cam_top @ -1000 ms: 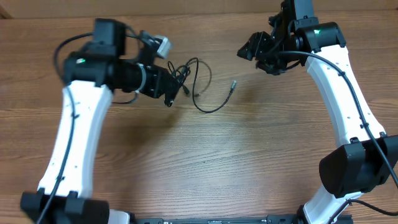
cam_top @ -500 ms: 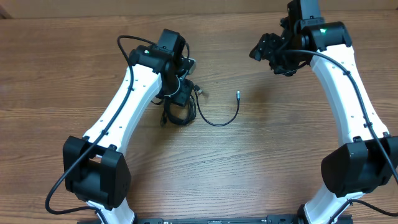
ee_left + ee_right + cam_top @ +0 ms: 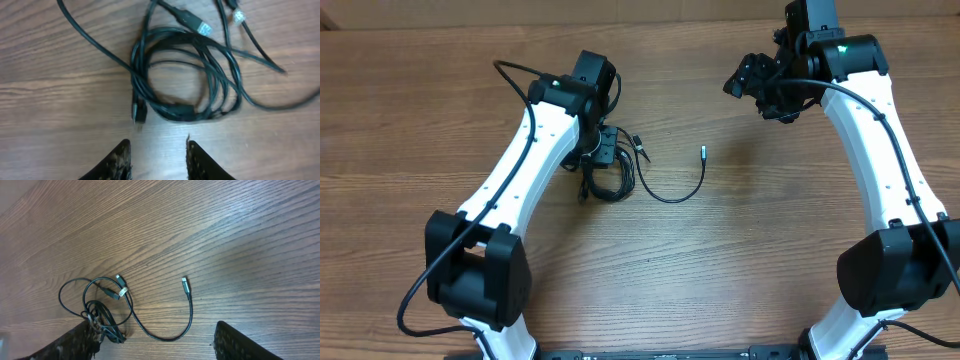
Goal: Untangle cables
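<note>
On the wooden table (image 3: 740, 270), seen from overhead, the cables (image 3: 605, 190) lie in a small dark bundle left of centre, just below my left gripper (image 3: 604, 150). The gripper seems to sit right at the bundle's upper edge, though from this height I cannot tell whether it touches. One loose cord (image 3: 670, 198) curves out of the bundle to the right and ends in a small plug (image 3: 702, 153) lying alone on the wood. My right gripper (image 3: 760, 85) hangs well apart from all this, over bare wood near the far right.

In my left wrist view, my left gripper (image 3: 157, 160) points at the table with its fingertips (image 3: 120, 160) apart and only wood between them; I hold nothing. The cables (image 3: 180, 111) lie just beyond the tips as a coil of several overlapping loops. A black plug end (image 3: 139, 112) sticks out on the coil's near left side. A silver-tipped plug (image 3: 202, 28) and a pale plug (image 3: 239, 17) rest at its far edge.

In my right wrist view, my right gripper (image 3: 162, 342) has its fingers (image 3: 245, 342) spread wide, with nothing between them. The cables (image 3: 102, 317) lie bunched at the lower left of the view. The loose cord (image 3: 172, 337) sweeps right and up to its plug (image 3: 185, 285).
</note>
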Action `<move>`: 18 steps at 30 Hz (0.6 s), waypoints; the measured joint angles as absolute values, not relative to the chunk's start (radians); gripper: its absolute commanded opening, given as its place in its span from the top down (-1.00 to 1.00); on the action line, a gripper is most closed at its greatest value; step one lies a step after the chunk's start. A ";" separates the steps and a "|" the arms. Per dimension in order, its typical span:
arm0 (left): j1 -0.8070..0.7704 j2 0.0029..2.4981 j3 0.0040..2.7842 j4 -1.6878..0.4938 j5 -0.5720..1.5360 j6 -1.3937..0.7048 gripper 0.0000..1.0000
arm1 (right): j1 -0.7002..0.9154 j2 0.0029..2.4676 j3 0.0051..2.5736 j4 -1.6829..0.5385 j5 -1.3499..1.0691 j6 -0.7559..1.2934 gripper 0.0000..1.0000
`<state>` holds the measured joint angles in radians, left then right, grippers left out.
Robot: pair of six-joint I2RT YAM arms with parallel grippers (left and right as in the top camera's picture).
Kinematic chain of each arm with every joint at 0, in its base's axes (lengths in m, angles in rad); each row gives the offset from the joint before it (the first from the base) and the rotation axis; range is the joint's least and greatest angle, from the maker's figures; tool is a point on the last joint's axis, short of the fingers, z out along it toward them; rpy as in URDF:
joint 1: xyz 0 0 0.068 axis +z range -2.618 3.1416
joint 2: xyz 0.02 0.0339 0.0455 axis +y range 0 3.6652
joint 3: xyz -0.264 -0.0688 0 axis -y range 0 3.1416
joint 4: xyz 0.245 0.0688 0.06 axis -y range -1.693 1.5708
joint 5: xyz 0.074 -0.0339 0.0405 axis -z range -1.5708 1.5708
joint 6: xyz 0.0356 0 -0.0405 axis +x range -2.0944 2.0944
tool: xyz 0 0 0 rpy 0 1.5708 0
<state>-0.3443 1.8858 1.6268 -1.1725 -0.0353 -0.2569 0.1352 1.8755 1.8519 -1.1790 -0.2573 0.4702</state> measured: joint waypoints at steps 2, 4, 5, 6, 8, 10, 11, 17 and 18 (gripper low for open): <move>-0.339 1.897 1.599 -1.129 -0.045 -0.284 0.22 | 0.135 1.876 1.852 -1.178 -0.257 0.471 -0.45; -0.332 1.905 1.565 -1.076 -0.053 -0.301 0.23 | 0.135 1.876 1.852 -1.178 -0.257 0.471 -0.45; -0.329 1.910 1.549 -1.051 -0.056 -0.309 0.25 | 0.135 1.876 1.852 -1.179 -0.257 0.470 -0.45; -0.326 1.915 1.538 -1.031 -0.057 -0.315 0.27 | 0.135 1.876 1.852 -1.179 -0.257 0.471 -0.45; -0.312 1.930 1.520 -0.992 -0.058 -0.323 0.33 | 0.135 1.876 1.852 -1.179 -0.257 0.470 -0.45; -0.297 1.945 1.517 -0.971 -0.060 -0.329 0.41 | 0.135 1.876 1.852 -1.179 -0.257 0.471 -0.45; -0.290 1.953 1.516 -0.964 -0.062 -0.334 0.41 | 0.135 1.876 1.852 -1.179 -0.257 0.471 -0.45; -0.260 2.001 1.515 -0.960 -0.068 -0.342 0.44 | 0.135 1.876 1.852 -1.179 -0.255 0.471 -0.45; -0.260 2.010 1.514 -0.960 -0.067 -0.342 0.44 | 0.135 1.876 1.852 -1.179 -0.255 0.471 -0.45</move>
<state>-0.2600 2.0098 1.5139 -0.9596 -0.0673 -0.3420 0.1352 1.8755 1.8519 -1.1786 -0.2550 0.4706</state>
